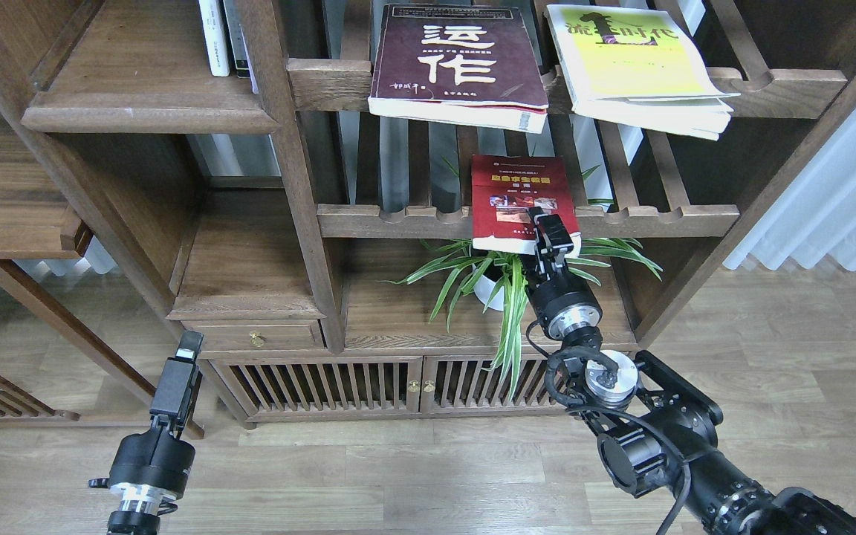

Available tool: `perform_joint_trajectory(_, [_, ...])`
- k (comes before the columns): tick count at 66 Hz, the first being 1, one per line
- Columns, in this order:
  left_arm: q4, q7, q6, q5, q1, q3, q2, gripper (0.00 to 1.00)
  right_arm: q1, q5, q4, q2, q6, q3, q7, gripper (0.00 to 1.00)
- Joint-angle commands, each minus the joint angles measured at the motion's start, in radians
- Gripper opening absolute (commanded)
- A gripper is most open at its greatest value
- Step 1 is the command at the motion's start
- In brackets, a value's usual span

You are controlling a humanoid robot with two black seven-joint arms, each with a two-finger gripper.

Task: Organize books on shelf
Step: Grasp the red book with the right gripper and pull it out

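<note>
R gripper (551,239) is up at the front edge of the red book (521,199), its fingers overlapping the book's lower right corner and looking clamped on it; the book lies face up on the mid slatted rack (398,221), its near end jutting over the scalloped front rail, w/ small photos showing on the cover. L gripper (179,375) hangs low at the left, well apart from all books, in front of the cabinet w/ the brass-knobbed drawer (253,338); it's dark and seen edge-on, so can't tell if its fingers are parted or together. On the upper slatted rack (328,78) the thick maroon book (465,63) w/ big white characters lies flat, front end overhanging the rail; just beside it to the right, not touching, is the yellow-green book (632,63), also flat and overhanging, tilted a bit. The solid flat shelf (146,111) w/ the thick rounded lip is top left, well apart from all 3 paperbacks; at its right end slim white and dark-spined books (224,37) stand upright. A potted plant (506,286) w/ long green leaves sits on the board below the red book, right behind the R arm
</note>
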Motion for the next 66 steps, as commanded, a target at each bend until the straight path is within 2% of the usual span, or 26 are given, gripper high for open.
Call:
perform_joint_trajectory(1, [0.000,0.000,0.000,0.000,0.000,0.000,0.001,1.00,0.001,-0.004,0.000,0.000,0.001,-0.007,0.002,0.70])
perform_joint_trajectory(5, [0.000,0.000,0.000,0.000,0.000,0.000,0.001,1.00,0.001,-0.008,0.002,0.000,0.004,-0.010,0.002,0.64])
perform_joint_trajectory(6, [0.000,0.000,0.000,0.000,0.000,-0.002,0.001,1.00,0.001,-0.011,0.002,0.000,0.014,-0.010,0.005,0.55])
perform_joint_trajectory(18, [0.000,0.000,0.000,0.000,0.009,-0.003,0.001,1.00,0.000,-0.012,0.002,0.000,0.061,-0.014,0.014,0.36])
perform_joint_trajectory(23, [0.000,0.000,0.000,0.000,0.011,-0.003,0.001,1.00,0.000,-0.014,0.000,0.000,0.096,-0.023,0.014,0.23])
perform_joint_trajectory(29, [0.000,0.000,0.000,0.000,0.012,-0.003,0.001,1.00,0.001,-0.014,0.002,0.000,0.123,-0.045,0.014,0.15])
perform_joint_trajectory(33, [0.000,0.000,0.000,0.000,0.012,-0.003,0.001,1.00,0.001,-0.014,0.002,0.000,0.146,-0.057,0.015,0.05])
perform_joint_trajectory(53, [0.000,0.000,0.000,0.000,0.012,-0.003,0.000,1.00,-0.009,-0.014,0.040,0.000,0.154,-0.074,0.014,0.04])
perform_joint_trajectory(55, [0.000,0.000,0.000,0.000,0.012,-0.002,0.000,1.00,-0.014,-0.014,0.077,0.000,0.157,-0.071,0.014,0.04])
perform_joint_trajectory(57, [0.000,0.000,0.000,0.000,0.012,0.000,-0.002,1.00,-0.054,-0.014,0.178,0.000,0.162,-0.062,0.014,0.04])
perform_joint_trajectory(66, [0.003,-0.003,0.000,0.000,0.011,-0.002,-0.005,1.00,-0.166,-0.024,0.381,0.000,0.163,-0.060,0.012,0.04])
